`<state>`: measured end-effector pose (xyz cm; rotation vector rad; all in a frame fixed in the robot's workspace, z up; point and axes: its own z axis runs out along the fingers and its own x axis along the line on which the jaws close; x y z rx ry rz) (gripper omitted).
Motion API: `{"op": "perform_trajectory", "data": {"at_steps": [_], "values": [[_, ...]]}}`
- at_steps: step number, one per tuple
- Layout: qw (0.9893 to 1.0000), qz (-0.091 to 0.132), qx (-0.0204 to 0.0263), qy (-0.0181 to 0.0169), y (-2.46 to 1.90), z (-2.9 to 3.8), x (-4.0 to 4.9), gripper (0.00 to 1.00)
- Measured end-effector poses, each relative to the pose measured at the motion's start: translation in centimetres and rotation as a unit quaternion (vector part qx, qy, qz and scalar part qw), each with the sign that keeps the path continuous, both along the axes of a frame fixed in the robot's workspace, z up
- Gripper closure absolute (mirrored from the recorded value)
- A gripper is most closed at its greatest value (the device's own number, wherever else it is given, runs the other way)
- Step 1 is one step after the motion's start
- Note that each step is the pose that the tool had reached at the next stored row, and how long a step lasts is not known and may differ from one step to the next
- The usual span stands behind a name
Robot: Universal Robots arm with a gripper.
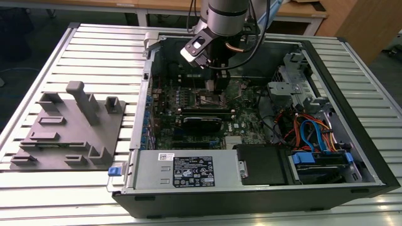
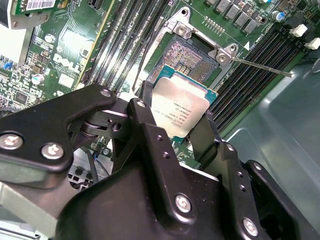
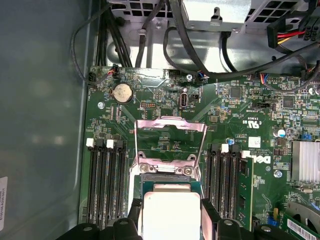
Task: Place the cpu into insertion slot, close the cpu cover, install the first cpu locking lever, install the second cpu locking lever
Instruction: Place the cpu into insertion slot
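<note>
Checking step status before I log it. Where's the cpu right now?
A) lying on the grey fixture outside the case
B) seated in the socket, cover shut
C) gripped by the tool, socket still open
C: in the second wrist view the tool clamps the cpu by its edges beside the bare insertion slot, and the first wrist view shows the cpu cover flipped up.

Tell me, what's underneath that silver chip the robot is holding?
The open insertion slot: its contact grid shows beyond the cpu. The part directly beneath is hidden by the cpu and end effector.
</note>
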<state>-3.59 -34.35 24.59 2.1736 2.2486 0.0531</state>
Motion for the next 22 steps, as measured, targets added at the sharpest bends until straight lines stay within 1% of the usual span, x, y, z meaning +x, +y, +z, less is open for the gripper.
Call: {"op": "perform_trajectory", "data": {"at_steps": [3,5,8,9,10,14,20,22], "values": [[1.0000,0.000,0.0000,0.0000,0.03,-0.08,0.00,0.46],[1.0000,0.000,0.0000,0.0001,0.15,-0.38,-0.01,0.46],[1.0000,0.000,-0.0003,0.0001,0.78,-0.92,-0.12,0.46],[1.0000,0.000,-0.0003,0.0001,0.94,-1.11,-0.19,0.46],[1.0000,0.000,-0.0005,0.0001,0.97,-1.30,-0.34,0.46],[1.0000,0.000,-0.0029,0.0001,0.98,-1.97,-0.89,0.46],[1.0000,-0.002,-0.0053,0.0001,0.83,-2.94,-0.95,0.46],[1.0000,-0.002,-0.0054,0.0001,0.74,-3.29,-0.95,0.46]]}}
